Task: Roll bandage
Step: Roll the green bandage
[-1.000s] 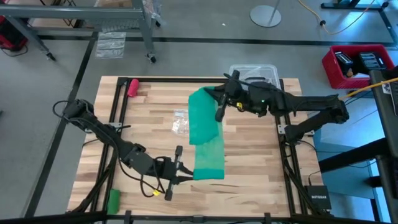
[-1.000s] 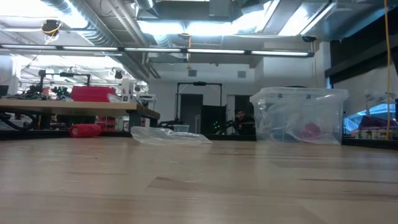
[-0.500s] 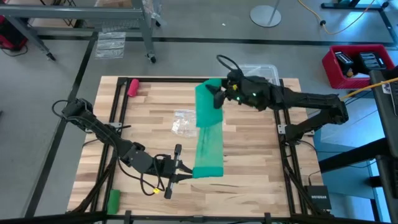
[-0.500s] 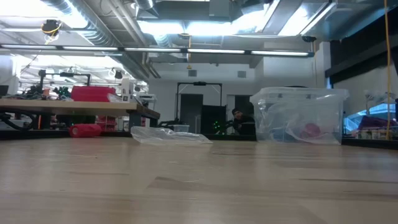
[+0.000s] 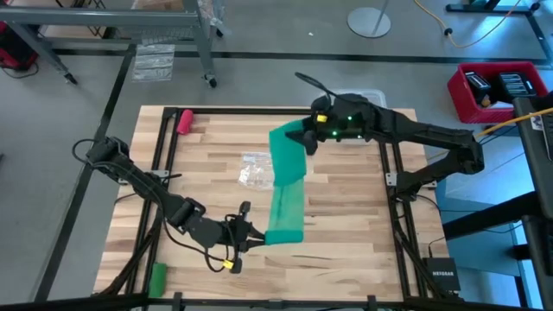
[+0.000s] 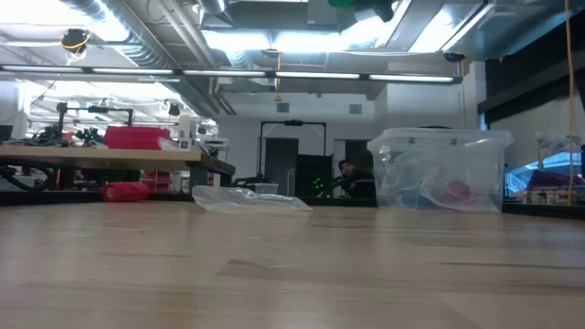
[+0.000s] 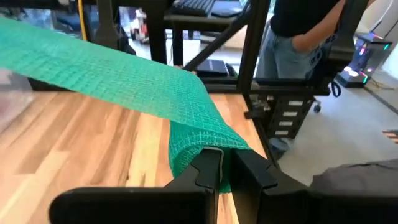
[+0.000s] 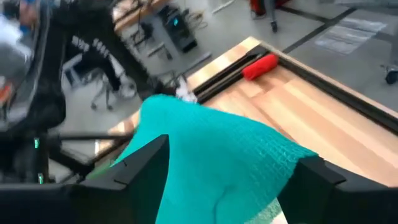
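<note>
- Bandage (image 5: pixel 286 187) ran as a strip from centre-bottom up to upper centre; you'd lowered its far end and pulled it taut.
- Right gripper (image 5: pixel 308 138) was part open at the top end, left gripper (image 5: pixel 252 235) pinched the bottom end.
- Rolling hadn't started.
</note>
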{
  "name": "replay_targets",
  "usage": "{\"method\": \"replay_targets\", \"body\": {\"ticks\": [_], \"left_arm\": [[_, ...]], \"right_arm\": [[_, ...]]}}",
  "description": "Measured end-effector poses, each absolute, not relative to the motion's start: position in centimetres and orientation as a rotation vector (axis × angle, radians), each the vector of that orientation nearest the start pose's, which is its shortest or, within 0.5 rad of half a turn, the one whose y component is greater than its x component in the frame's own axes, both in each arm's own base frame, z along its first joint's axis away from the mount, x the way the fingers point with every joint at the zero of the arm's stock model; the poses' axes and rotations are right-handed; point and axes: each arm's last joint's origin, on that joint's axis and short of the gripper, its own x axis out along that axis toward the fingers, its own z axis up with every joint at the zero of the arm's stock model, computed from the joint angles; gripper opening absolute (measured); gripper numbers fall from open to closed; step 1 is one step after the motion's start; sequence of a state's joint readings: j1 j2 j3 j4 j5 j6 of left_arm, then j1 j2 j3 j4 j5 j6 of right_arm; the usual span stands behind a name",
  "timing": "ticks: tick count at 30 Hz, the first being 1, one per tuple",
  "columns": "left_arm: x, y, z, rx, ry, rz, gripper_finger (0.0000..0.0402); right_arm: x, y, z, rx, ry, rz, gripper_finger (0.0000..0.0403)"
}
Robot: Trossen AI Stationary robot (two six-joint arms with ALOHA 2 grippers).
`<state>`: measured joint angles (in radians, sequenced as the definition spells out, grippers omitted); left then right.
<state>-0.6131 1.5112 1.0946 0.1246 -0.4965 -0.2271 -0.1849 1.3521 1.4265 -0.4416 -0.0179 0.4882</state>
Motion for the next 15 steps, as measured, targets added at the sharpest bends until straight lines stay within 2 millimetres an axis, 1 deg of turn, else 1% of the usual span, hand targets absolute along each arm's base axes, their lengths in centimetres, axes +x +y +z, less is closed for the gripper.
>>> {"method": "replay_targets", "body": {"ticks": [4, 7, 9, 12, 15], "left_arm": [[28.7, -18.5, 29.5, -0.078, 0.267, -0.084, 0.0017], [28.7, -18.5, 29.5, -0.079, 0.268, -0.083, 0.0017], [28.7, -18.5, 29.5, -0.080, 0.266, -0.083, 0.0017], [28.8, -18.5, 29.7, -0.092, 0.247, -0.078, 0.0017], [28.9, -18.6, 30.0, -0.114, 0.221, -0.078, 0.0017]], "right_arm": [[29.0, -5.3, 40.2, 0.479, 0.342, -0.220, 0.0257], [29.0, -5.1, 40.3, 0.515, 0.344, -0.167, 0.0257], [29.1, -5.1, 40.5, 0.547, 0.323, -0.168, 0.0257], [29.3, -5.2, 41.1, 0.639, 0.242, -0.201, 0.0257], [29.6, -4.9, 42.0, 0.657, 0.130, -0.216, 0.0257]]}}
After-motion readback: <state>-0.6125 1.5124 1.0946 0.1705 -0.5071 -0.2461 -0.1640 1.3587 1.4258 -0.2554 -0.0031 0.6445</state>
